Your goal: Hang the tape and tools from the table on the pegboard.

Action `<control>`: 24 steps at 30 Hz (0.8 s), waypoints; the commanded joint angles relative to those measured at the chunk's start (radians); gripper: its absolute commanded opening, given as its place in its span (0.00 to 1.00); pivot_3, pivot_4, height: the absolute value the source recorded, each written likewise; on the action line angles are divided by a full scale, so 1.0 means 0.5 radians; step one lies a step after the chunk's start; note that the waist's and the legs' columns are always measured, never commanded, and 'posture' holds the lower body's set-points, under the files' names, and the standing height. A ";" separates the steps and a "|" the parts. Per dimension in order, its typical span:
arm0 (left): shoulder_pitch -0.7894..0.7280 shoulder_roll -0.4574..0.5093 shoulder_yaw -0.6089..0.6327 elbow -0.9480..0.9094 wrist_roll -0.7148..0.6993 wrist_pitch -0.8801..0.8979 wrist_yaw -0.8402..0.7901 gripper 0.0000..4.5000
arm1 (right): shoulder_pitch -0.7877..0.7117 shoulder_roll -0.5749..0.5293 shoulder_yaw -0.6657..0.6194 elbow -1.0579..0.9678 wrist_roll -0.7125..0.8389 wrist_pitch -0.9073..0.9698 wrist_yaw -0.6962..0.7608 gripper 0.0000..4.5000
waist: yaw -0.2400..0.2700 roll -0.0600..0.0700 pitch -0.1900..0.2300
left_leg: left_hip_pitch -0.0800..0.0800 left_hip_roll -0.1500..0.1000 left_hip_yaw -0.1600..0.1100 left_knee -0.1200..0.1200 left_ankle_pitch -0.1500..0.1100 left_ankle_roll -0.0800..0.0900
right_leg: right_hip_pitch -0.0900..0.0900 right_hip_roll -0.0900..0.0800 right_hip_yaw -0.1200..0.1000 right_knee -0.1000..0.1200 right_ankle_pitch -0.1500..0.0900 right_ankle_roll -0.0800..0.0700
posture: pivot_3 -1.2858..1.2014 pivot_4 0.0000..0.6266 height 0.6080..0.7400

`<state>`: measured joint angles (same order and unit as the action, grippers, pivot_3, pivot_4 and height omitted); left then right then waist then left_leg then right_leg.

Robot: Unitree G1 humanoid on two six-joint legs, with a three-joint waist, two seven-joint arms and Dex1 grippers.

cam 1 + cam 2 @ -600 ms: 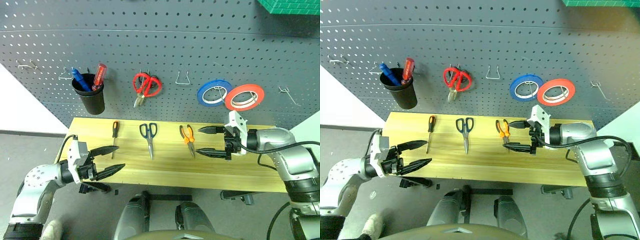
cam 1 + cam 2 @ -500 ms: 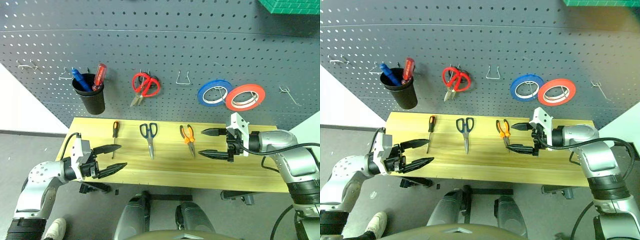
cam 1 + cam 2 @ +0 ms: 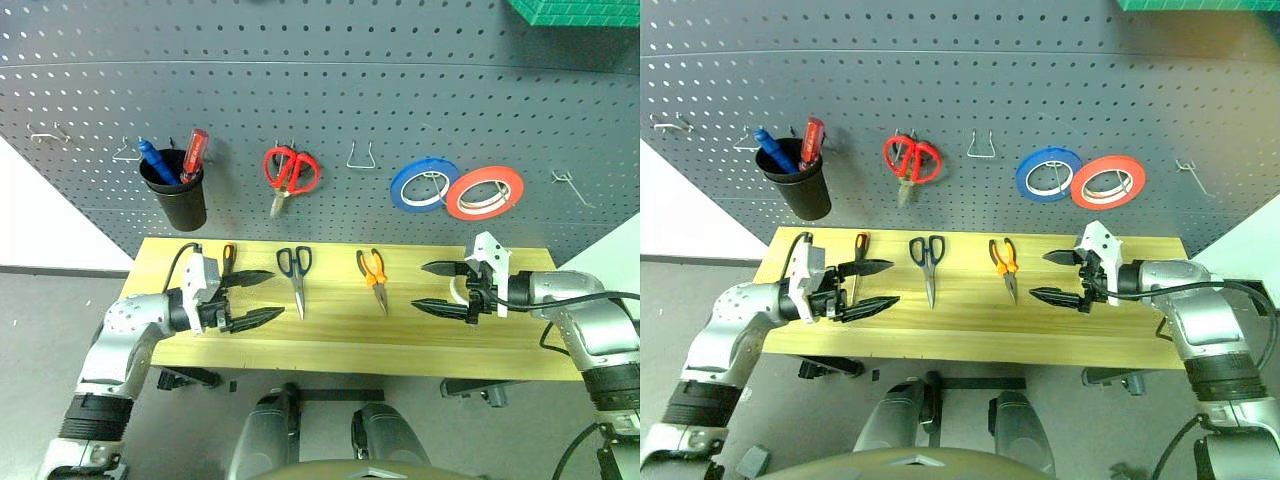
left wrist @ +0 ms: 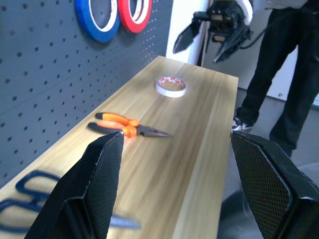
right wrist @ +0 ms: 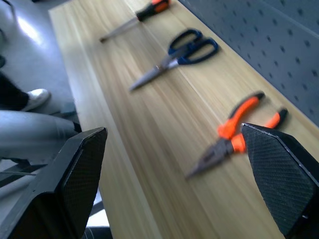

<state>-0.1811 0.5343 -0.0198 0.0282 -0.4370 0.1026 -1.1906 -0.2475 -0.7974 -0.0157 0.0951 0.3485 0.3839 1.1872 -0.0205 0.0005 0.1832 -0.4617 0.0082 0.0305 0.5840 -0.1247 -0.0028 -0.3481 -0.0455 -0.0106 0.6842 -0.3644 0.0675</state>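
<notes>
On the wooden table (image 3: pixel 330 350) lie an orange-and-black screwdriver (image 3: pixel 229 256), dark-blue scissors (image 3: pixel 297 275) and orange-handled pliers (image 3: pixel 375 275). The white tape (image 4: pixel 171 86) lies flat near the table's right end, mostly hidden behind my right gripper in the head views. My left gripper (image 3: pixel 277 293) is open over the table's left part, beside the screwdriver and pointing right. My right gripper (image 3: pixel 418 286) is open and empty, hovering right of the pliers and pointing left. Behind the table rises the dark pegboard (image 3: pixel 320 100).
On the pegboard hang a black cup (image 3: pixel 180 200) with a pen and a red screwdriver, red scissors (image 3: pixel 290 172), a blue tape roll (image 3: pixel 425 185) and a red-orange roll (image 3: pixel 485 192). Bare hooks (image 3: pixel 362 158) (image 3: pixel 570 185) are free. A person's legs (image 4: pixel 284 74) stand beyond the table's right end.
My left gripper has come rightward from off the table's left corner to over its left part, by the screwdriver. My right gripper has drifted slightly right.
</notes>
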 commanded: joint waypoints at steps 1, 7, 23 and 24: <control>-0.121 -0.118 -0.108 0.041 0.131 0.002 0.164 0.80 | -0.015 -0.092 -0.019 0.113 -0.114 -0.111 -0.015 1.00 | -0.005 0.000 0.000 | 0.000 0.000 0.000 0.004 -0.001 0.002 | 0.002 0.000 0.001 0.000 0.001 0.001 | 0.46 0.20 1.00; -0.317 -0.268 -0.214 0.230 0.273 0.001 0.298 0.80 | -0.103 -0.068 0.069 0.214 -0.230 -0.041 -0.106 1.00 | -0.069 -0.003 0.002 | 0.001 0.002 0.005 0.019 -0.009 0.008 | 0.008 -0.001 0.007 -0.002 0.000 -0.003 | 0.45 0.26 1.00; -0.871 -0.485 -0.550 0.901 0.848 -0.095 0.580 0.80 | -0.674 0.203 0.318 0.939 -0.607 0.225 -0.503 1.00 | -0.106 -0.003 0.004 | 0.001 0.004 0.010 0.020 -0.008 0.012 | 0.006 -0.001 0.009 -0.001 0.009 0.011 | 0.44 0.28 1.00; -0.900 -0.489 -0.580 0.948 0.899 -0.123 0.598 0.80 | -0.721 0.223 0.334 1.025 -0.630 0.214 -0.515 1.00 | -0.106 -0.003 0.004 | 0.002 0.004 0.011 0.020 -0.008 0.012 | 0.006 -0.001 0.009 -0.001 0.009 0.011 | 0.44 0.28 1.00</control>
<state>-0.6096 0.2890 -0.2873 0.4796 -0.0385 0.0690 -0.9129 -0.5704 -0.6901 0.1503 0.5633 0.0534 0.4878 0.9441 -0.0737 -0.0010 0.1852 -0.4610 0.0104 0.0361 0.5938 -0.1287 0.0035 -0.3456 -0.0461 -0.0058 0.6838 -0.3601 0.0730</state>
